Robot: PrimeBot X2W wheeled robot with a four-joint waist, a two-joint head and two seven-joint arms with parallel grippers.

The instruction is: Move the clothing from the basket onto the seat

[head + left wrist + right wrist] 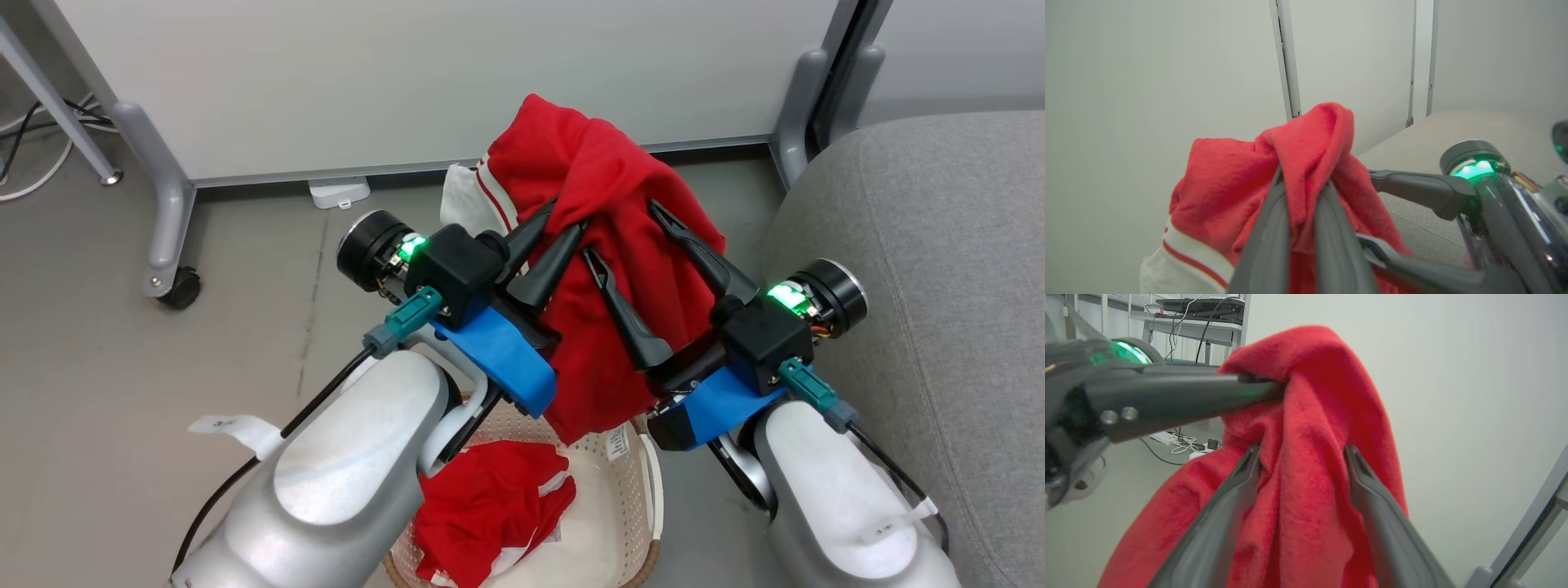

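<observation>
Pinching a bunched fold of one red garment [604, 163] with the left end effector [569, 220], shut tight on the cloth. Straddling the same fabric with the right end effector [620, 227], spread wide, clamping nothing. Dangling above the basket [637, 498], well apart from the seat [922, 269], with a second garment [490, 506] down inside. Liable to slip from so small a bite during the swing across, or to snag on those open fingers and drag.
</observation>
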